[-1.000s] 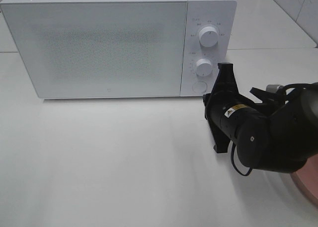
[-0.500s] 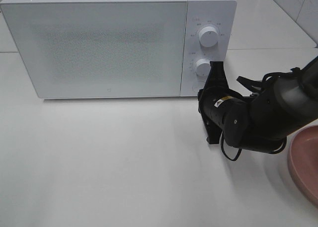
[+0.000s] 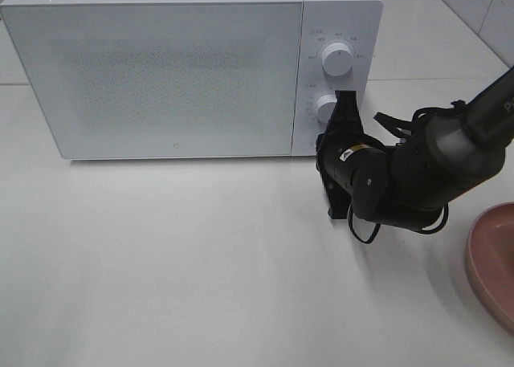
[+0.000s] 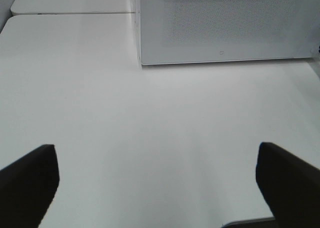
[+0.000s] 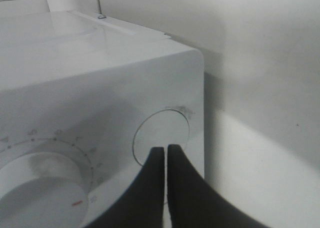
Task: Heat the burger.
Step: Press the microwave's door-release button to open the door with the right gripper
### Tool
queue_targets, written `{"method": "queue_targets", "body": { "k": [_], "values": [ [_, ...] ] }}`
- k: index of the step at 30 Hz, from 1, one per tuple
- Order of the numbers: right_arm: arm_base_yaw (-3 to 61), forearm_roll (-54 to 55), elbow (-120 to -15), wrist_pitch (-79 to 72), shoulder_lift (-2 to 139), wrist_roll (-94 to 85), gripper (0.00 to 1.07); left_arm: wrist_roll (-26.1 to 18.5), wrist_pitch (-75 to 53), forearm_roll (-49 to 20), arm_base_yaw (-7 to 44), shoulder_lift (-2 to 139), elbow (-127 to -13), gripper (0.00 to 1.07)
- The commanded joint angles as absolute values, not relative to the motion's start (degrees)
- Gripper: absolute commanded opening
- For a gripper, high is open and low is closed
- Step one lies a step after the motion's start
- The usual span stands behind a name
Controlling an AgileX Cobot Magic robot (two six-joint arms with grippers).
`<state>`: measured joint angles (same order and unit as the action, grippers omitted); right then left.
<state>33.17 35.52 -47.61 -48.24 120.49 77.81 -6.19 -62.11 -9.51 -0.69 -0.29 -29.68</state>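
Looking down on a smooth white table [image 3: 201, 263], matte with a soft sheen, glossy pale wall tiles [image 3: 482, 14] up at 1 o'clock. Filling 11 to 12 o'clock: a boxy white microwave [image 3: 161, 70], door [image 3: 161, 78] shut, flat and finely speckled grey. On its panel, two round white knobs, upper knob [image 3: 336, 59] above lower knob [image 3: 324, 108], and a flat round button [image 5: 172, 125] beneath. Now the right gripper [image 5: 165, 149], black and tapered, jaws pressed together, tips right at that button; touching or just off, cannot tell. At 4 o'clock, a curved slice of pink plate [image 3: 490, 263]. Left gripper [image 4: 155, 147] spread wide over bare table, gripping nothing, facing the door. Burger: out of sight, cannot tell where.
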Motion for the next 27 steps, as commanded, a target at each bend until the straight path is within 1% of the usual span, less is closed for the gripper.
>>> {"method": "queue_targets", "body": {
  "k": [1, 27],
  "values": [
    [32.31, 34.78, -48.82, -48.36, 121.24, 77.18, 0.0, -6.02, -61.25, -9.8, -0.46, -1.26, -29.51, 1.0],
    [31.91, 35.35, -51.8, -54.09, 123.36, 75.57, 0.0, -6.02, -61.25, -9.8, -0.46, -1.26, -29.51, 1.0]
  ]
}}
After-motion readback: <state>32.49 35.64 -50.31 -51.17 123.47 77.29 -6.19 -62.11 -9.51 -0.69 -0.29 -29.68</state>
